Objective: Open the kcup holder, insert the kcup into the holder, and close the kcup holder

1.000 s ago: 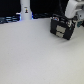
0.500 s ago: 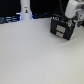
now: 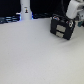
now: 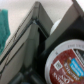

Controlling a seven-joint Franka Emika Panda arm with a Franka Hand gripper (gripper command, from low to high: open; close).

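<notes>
Exterior view: the kcup holder [image 3: 63, 27], black with two grey handles on its front, sits on the pale counter [image 3: 35, 55] at the far end toward the exterior view's right, my arm [image 3: 75, 9] directly above and behind it; a white upright object [image 3: 25, 9] stands well off from the holder toward the exterior view's left. Wrist view, very close and blurred: the kcup holder's dark angled edges [image 4: 30, 45] and, just beside them, a round pod [image 4: 67, 62] with a reddish-brown and blue lid, cut off at the frame edge. My claw's fingers aren't distinguishable in either view, so I cannot tell whether it is wide, narrow or holding anything, and no green-and-white kcup can be made out.
</notes>
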